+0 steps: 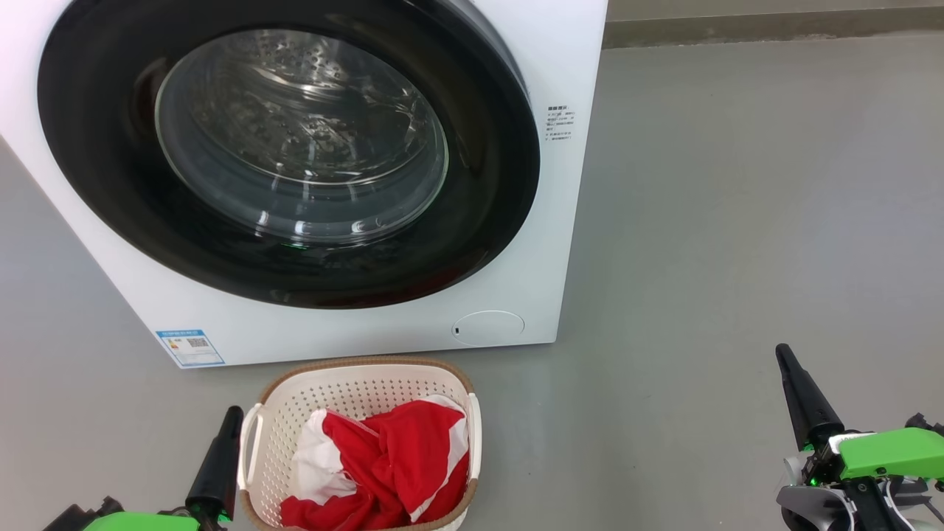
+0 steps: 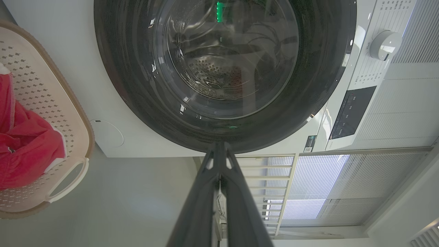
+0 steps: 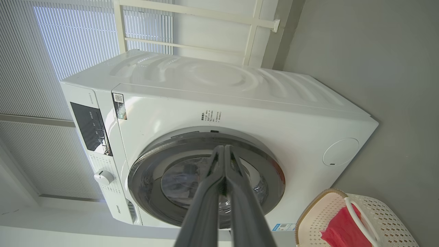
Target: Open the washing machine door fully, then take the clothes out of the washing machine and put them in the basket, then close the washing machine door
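At lower centre, the clothes [image 1: 398, 457] lie in the basket [image 1: 354, 365], close before the washing machine [image 1: 568, 221], likely for short carrying; the door [image 1: 295, 140] is shut, left claw [image 1: 233, 414] and right claw [image 1: 783, 354] pressed together, empty.

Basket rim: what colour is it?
Brown, around the cream basket; clearest in the head view.

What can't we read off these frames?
- Drum contents: head view, reflections on the washing machine door glass blur them.
- Small print and blue label: head view, too small to read.
- Basket near end and lower clothes: head view, cut by the bottom edge, covered by top fabric.
- Left hand base: head view, cut by the bottom edge.
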Tool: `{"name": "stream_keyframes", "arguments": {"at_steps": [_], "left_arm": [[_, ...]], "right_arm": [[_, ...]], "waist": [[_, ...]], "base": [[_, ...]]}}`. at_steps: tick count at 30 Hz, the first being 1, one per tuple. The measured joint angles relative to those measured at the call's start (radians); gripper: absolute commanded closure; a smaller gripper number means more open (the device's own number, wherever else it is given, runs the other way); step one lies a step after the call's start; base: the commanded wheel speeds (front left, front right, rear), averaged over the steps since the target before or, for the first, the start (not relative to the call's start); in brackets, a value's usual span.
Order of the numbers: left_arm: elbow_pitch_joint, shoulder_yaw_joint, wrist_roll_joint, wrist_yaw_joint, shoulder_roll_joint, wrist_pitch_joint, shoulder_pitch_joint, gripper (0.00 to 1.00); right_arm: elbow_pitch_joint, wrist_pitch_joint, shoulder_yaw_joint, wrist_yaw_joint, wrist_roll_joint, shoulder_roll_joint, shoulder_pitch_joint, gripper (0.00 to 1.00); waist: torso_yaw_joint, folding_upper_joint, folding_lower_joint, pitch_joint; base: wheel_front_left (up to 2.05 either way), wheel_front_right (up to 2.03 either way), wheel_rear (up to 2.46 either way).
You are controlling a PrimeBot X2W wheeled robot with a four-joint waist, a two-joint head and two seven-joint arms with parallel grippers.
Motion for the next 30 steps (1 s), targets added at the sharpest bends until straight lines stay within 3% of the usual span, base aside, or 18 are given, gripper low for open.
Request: {"name": "stream_keyframes", "arguments": {"at_steps": [30], "left_arm": [[0.0, 0.0, 0.0, 0.0, 0.0, 0.0, 0.0, 1.0]], "right_arm": [[0.0, 0.001, -0.001, 0.0, 0.0, 0.001, 0.0, 1.0]], "waist": [[0.0, 0.0, 0.0, 0.0]], "base": [[0.0, 0.0, 0.0]]}}
